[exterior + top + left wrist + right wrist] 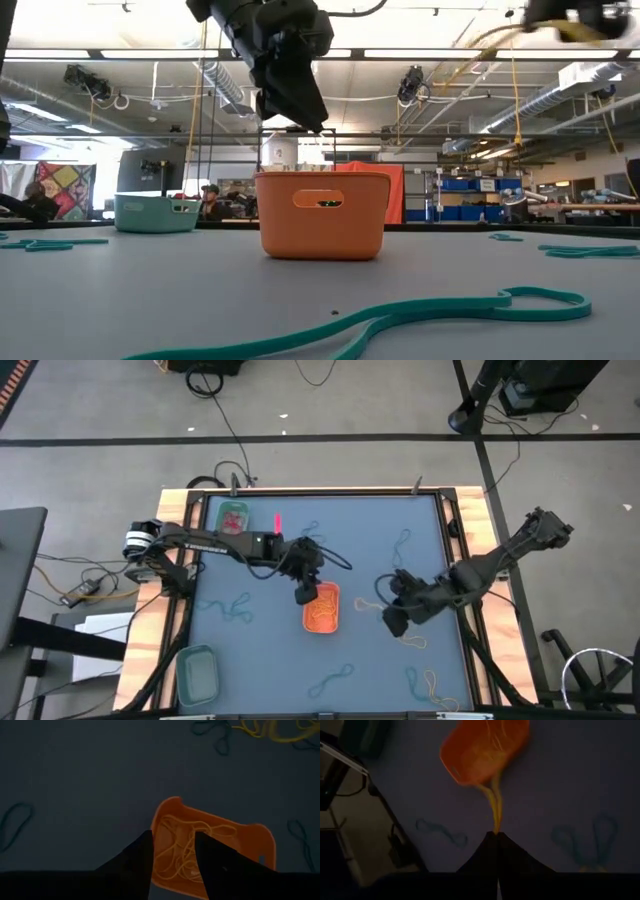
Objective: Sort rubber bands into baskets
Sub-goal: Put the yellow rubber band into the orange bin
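The orange basket [322, 610] stands mid-table with several orange-yellow rubber bands [182, 847] lying in it. My left gripper [172, 845] is open and empty, hanging above the basket's far end [300, 110]. My right gripper [496, 834] is to the basket's right [394, 622], shut on a yellow rubber band [494, 805]. The bright green basket [233, 518] at the far left holds red bands. The teal basket [197, 670] stands at the near left corner. Loose teal bands [235, 607] and yellow bands [412, 641] lie on the mat. My right gripper pinches the yellow rubber band at one end [496, 827] between its two shut fingertips. The band runs out beyond the fingertips as a narrow stretched loop toward the orange basket [485, 750]. Whether its far end touches the mat or the basket I cannot tell.
More teal bands lie near the front edge [330, 682], at the far middle [402, 542] and in the low view's foreground [420, 310]. Yellow bands lie at the near right [432, 685]. Black cables run along the table's wooden frame [180, 585].
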You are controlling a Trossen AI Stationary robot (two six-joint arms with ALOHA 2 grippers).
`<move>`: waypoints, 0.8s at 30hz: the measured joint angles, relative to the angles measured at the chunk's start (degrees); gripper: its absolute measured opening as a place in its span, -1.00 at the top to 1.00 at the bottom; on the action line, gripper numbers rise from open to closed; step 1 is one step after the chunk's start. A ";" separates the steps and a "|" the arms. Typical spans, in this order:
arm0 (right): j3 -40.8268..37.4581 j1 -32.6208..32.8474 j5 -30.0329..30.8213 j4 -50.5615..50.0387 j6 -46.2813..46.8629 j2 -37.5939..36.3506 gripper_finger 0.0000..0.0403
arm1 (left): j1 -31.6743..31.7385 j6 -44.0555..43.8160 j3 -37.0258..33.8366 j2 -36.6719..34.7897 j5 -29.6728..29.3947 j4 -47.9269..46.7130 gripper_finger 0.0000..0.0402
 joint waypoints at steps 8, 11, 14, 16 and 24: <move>2.38 -8.07 -3.55 13.60 -10.34 8.64 0.99 | 0.99 -1.89 0.00 -6.42 -2.50 -2.10 0.27; 2.41 -10.10 -4.71 20.01 -12.40 12.35 0.99 | 1.11 -0.96 0.02 -10.05 -4.53 -3.92 0.27; 2.43 -12.07 -6.00 25.00 -13.68 16.18 0.99 | 1.14 -0.82 0.02 -12.99 -6.43 -6.28 0.27; 2.43 -13.38 -7.15 26.48 -13.29 18.76 0.96 | 1.14 -0.82 0.02 -14.11 -6.95 -7.32 0.27; 2.45 -17.72 -10.80 30.19 -13.24 27.36 0.48 | 1.09 -0.90 0.02 -15.56 -8.51 -10.36 0.27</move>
